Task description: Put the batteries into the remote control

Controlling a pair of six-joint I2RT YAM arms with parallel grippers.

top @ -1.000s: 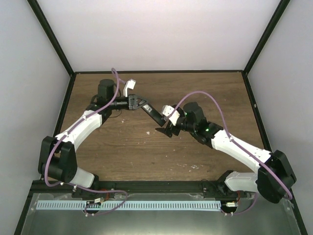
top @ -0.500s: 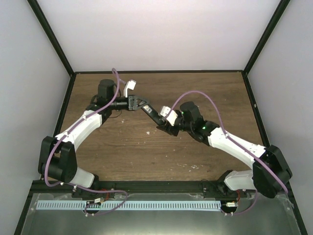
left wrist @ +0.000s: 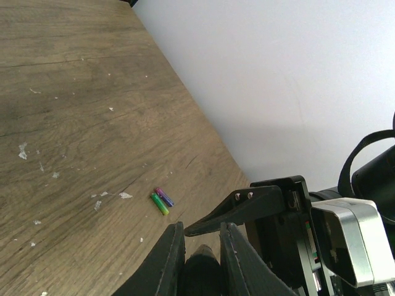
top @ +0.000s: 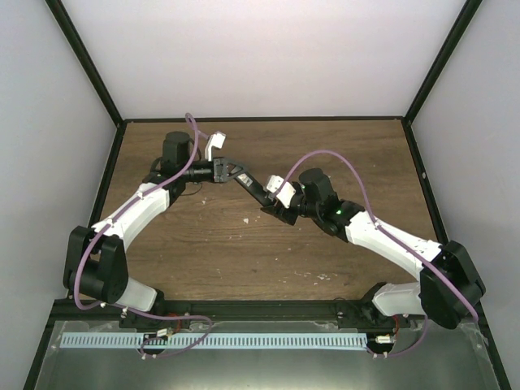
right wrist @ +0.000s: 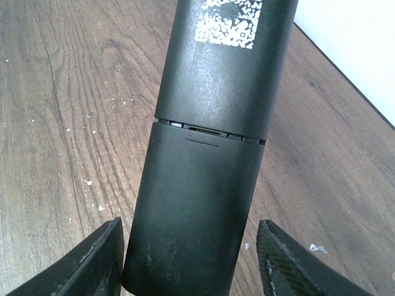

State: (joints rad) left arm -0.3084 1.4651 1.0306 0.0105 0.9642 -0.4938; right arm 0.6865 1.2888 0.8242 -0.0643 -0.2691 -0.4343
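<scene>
Remote control (right wrist: 210, 185) in L pincer (left wrist: 200, 246), R pincer (right wrist: 191, 253) astride.

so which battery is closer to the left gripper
The green battery, in the left wrist view. It lies alongside the purple-blue battery, on the side facing the left gripper; the purple-blue one sits just beyond it.

You're in a robotics lab test cell: plain white wall panels (top: 268, 57), black frame posts (top: 85, 61), wood-grain tabletop (top: 244, 252), 2 cabled arms (top: 138, 207), slotted cable duct (top: 244, 341) w/ wiring at near edge.
</scene>
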